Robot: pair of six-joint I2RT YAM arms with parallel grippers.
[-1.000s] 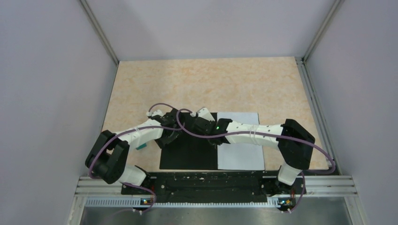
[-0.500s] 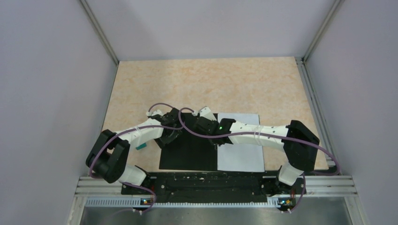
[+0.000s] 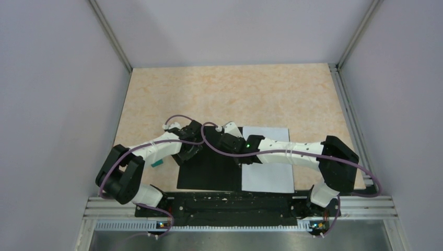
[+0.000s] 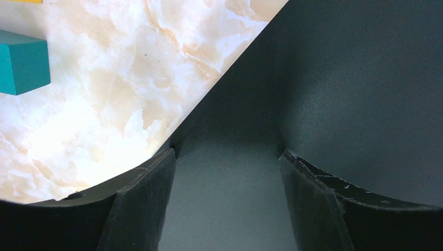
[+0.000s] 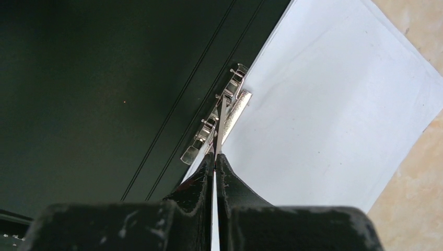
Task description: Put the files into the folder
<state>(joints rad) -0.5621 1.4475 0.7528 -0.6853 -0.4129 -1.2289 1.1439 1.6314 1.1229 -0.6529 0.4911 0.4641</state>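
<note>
The folder (image 3: 209, 170) lies open on the table, black inner faces up. The white files (image 3: 267, 175) cover its right half. My right gripper (image 3: 239, 155) is over the spine. In the right wrist view the right gripper (image 5: 214, 155) is shut on the thin lever of the metal spine clip (image 5: 225, 117), with the black cover (image 5: 104, 78) left of it and the files (image 5: 324, 120) right of it. My left gripper (image 3: 186, 155) is open at the folder's left edge. In the left wrist view the left gripper (image 4: 227, 154) straddles bare black cover (image 4: 339, 78) and holds nothing.
A teal block (image 3: 156, 163) lies on the marble-patterned table (image 3: 235, 94) just left of the folder, and it also shows in the left wrist view (image 4: 21, 61). Grey walls enclose the table on three sides. A metal rail (image 3: 235, 206) runs along the near edge.
The right arm's elbow and forearm have shifted a little to the right while its gripper stays at the clip. The left arm, folder and files have barely moved.
</note>
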